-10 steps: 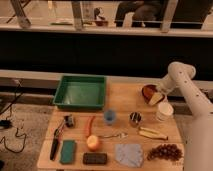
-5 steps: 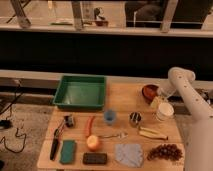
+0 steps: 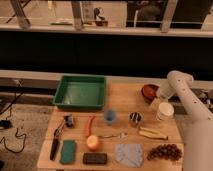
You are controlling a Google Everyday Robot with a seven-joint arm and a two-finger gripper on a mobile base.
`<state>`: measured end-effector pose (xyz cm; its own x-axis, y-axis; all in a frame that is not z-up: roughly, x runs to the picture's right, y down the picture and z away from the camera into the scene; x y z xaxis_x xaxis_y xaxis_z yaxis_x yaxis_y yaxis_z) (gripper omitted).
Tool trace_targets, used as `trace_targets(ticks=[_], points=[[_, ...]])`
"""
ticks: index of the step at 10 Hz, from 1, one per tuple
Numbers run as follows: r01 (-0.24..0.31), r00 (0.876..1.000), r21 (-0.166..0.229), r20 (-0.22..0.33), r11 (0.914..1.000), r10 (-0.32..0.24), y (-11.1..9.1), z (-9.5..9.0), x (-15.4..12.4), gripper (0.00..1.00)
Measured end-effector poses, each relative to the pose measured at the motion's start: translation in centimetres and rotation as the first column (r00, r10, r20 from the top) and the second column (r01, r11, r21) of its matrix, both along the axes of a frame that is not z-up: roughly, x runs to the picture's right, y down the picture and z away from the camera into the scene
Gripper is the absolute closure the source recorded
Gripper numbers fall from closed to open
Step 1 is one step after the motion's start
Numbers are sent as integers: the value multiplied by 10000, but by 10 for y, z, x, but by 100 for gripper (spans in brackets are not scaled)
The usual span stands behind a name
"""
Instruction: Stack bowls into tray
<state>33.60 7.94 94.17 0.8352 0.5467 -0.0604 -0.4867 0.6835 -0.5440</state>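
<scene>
- White arm reaching in from the right ends in the claw [image 3: 156, 94], which sits low at the right rim of the reddish-brown bowl [image 3: 148, 91]; its tip is lost against the bowl, so one cannot tell whether it is apart or clamped on the rim.
- Its low, angled approach suits a pinch on the bowl's edge, probably the step in hand, since a shallow bowl offers little else to hold.
- The bowl rests upright on the wooden table [image 3: 125, 97], near the back right edge and well apart from the green tray [image 3: 80, 93], so the stacking is not yet done.
- A white cup [image 3: 164, 111] stands just in front of the arm; a lift straight up before any sideways travel would likely spare it.
- The small metal cup [image 3: 135, 117] and blue cup [image 3: 110, 116] stand between the bowl and the table's front, below the likely path to the tray.
- The tray lies at the back left, its flat floor bare, which leaves room to set the bowl down.
- A green sponge [image 3: 68, 151], a grey cloth [image 3: 129, 153] and grapes [image 3: 162, 151] line the front edge, out of the way.
</scene>
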Motion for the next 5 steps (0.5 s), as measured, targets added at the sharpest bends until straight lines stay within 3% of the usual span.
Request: trace_targets(ticks=[4, 5], points=[[197, 9993, 209, 310, 9996, -203, -5, 2, -15, 87], [224, 9991, 306, 352, 9993, -234, -7, 2, -18, 92]])
